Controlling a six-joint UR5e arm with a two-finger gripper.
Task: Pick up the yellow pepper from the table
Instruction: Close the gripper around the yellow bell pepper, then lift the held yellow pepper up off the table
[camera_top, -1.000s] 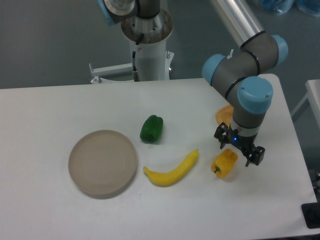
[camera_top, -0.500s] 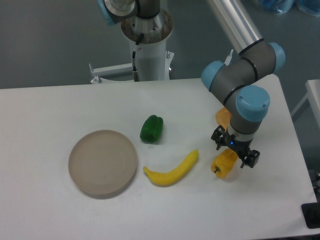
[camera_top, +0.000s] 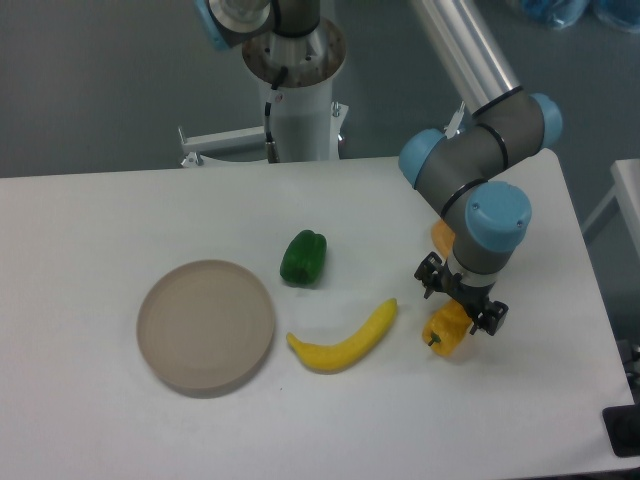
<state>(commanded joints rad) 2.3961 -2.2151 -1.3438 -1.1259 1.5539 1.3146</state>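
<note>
The yellow pepper lies on the white table at the right, just right of the banana's tip. My gripper points down directly over the pepper's upper part and hides it. The jaws stand open, one finger on the upper left and one on the lower right of the pepper. I cannot tell whether the fingers touch it.
A yellow banana lies left of the pepper. A green pepper sits further left and back. A round beige plate is at the left. An orange pepper is mostly hidden behind the arm's wrist.
The gripper has moved left and lower, from beside the yellow pepper's right end to over it, covering more of it. The pepper has not moved.
</note>
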